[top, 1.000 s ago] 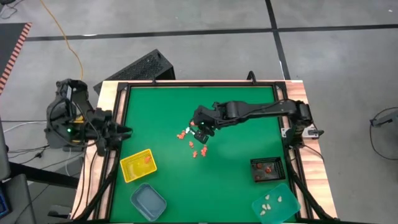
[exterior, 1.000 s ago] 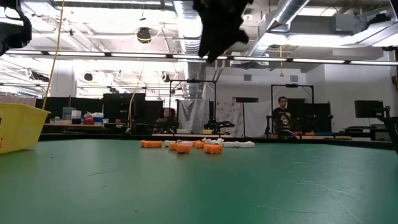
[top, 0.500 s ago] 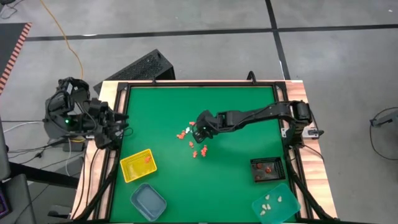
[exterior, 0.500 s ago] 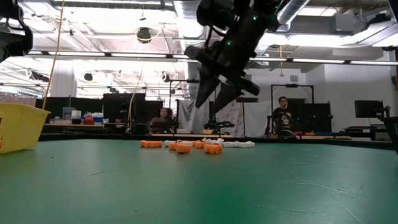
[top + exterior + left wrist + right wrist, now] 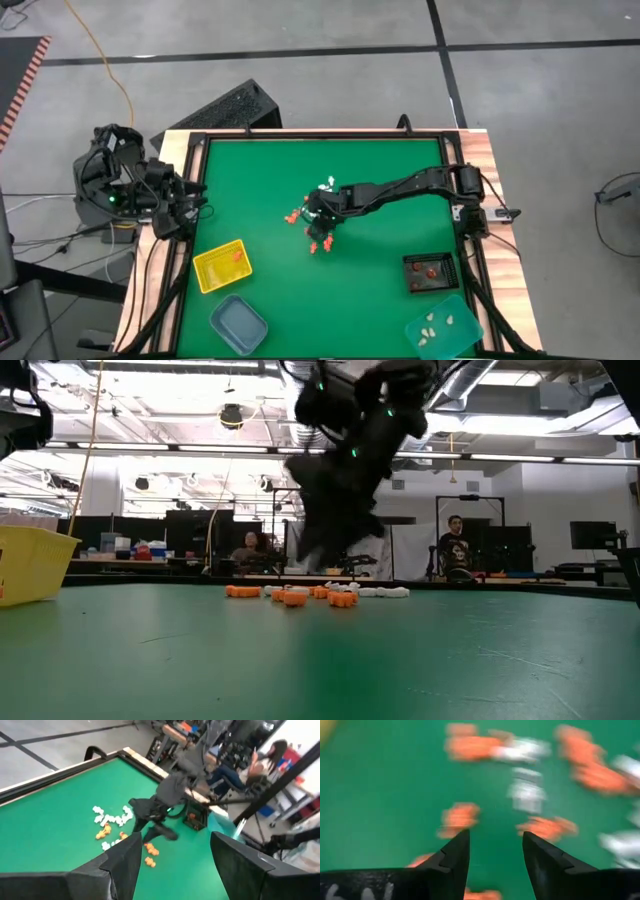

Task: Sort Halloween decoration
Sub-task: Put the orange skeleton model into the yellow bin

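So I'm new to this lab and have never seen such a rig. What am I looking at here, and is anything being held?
Two robot arms work at a green table. One camera looks straight down, one sits at tabletop height, and one rides on each wrist. The right gripper hangs open over a pile of tiny orange and white Halloween trinkets, holding nothing. The left gripper, also open and empty, waits at the table's edge. A yellow tray, a black tray and two teal trays are there.

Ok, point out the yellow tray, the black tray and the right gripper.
yellow tray (image 5: 208,275): high view, its near-left rim.
black tray (image 5: 431,259): high view, its far rim.
right gripper (image 5: 316,222): high view, between its fingertips, over the trinket pile.
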